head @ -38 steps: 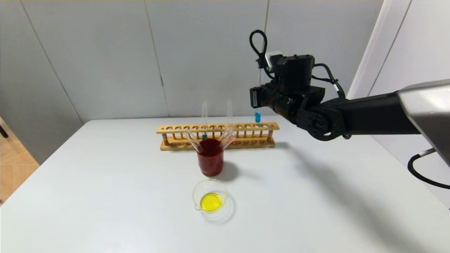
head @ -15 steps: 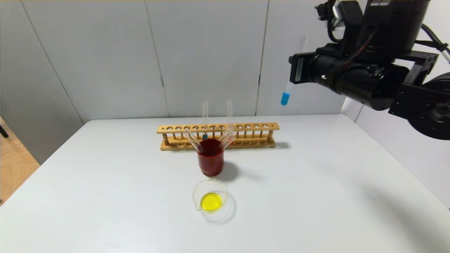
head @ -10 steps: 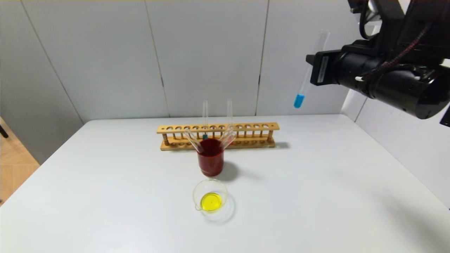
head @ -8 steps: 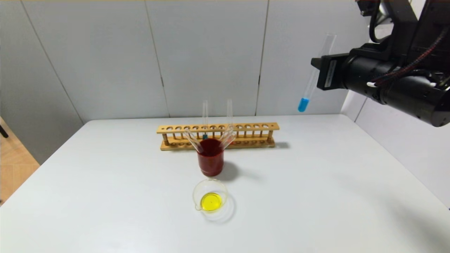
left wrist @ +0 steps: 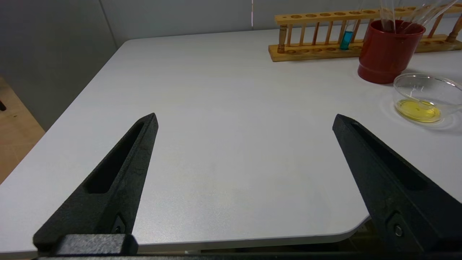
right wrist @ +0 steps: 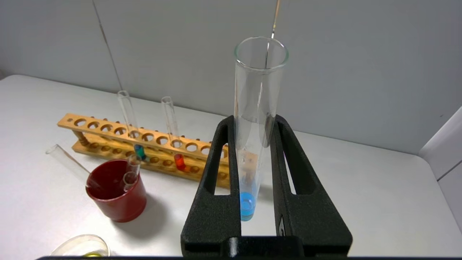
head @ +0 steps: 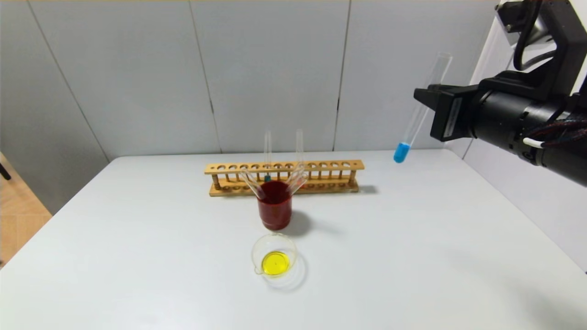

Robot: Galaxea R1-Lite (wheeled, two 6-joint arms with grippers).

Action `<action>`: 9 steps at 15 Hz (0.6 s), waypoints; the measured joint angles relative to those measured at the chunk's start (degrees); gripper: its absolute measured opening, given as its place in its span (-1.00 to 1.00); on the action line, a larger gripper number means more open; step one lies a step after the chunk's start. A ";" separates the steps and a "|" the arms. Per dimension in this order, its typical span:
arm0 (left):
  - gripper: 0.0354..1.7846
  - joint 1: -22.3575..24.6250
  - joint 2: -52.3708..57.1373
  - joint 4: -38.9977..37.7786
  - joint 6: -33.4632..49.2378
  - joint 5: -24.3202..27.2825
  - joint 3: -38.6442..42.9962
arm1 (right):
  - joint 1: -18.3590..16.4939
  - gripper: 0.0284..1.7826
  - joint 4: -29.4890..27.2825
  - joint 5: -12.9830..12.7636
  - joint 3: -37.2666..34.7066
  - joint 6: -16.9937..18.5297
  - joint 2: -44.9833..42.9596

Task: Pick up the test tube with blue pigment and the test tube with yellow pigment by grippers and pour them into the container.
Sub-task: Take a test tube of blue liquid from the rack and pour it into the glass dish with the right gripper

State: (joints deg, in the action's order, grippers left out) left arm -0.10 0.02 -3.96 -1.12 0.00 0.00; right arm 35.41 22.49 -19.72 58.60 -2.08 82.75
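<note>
Head view: the right gripper [head: 431,103] is clamped on the slim clear glass test tube with blue pigment [head: 418,117], which now hangs tilted, mouth up, high above the far right of the white tabletop [head: 412,238]; a few seconds back this tube hung just above the right end of the long wooden tube rack [head: 284,176], so it has been lifted clear and carried to the right. Judgement: pick-up is complete, transport and pouring remain. The small low clear glass container [head: 274,257] sits near the front centre, already holding a yellow pool, so the yellow pour looks done. The opaque dark-red cup [head: 274,206] with empty tubes stands between rack and container, just behind the container. Left wrist view: the left gripper [left wrist: 245,122] is parked over the near left tabletop edge, fingers spread wide, holding nothing; container [left wrist: 426,95] and red cup [left wrist: 388,48] lie well off from it. Right wrist view: both black fingers [right wrist: 220,169] press the tube's [right wrist: 252,144] mid-length, blue liquid at its rounded bottom. Open room: bare tabletop lies right of the container, so an approach from that side avoids cup and rack; the wall panel stands close behind the arm.
</note>
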 joint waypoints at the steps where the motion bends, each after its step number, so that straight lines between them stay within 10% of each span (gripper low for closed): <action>1: 0.91 0.00 0.00 0.00 -0.02 0.00 0.00 | 1.00 -0.72 -0.04 -0.48 -0.15 -0.04 -0.20; 9: 0.91 0.00 0.00 0.00 -0.02 0.00 0.00 | 7.22 -0.72 0.60 -1.28 -3.36 -2.05 1.62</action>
State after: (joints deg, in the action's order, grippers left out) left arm -0.10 0.02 -3.96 -1.15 0.00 0.00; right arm 42.63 23.09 -21.00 55.24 -4.13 84.37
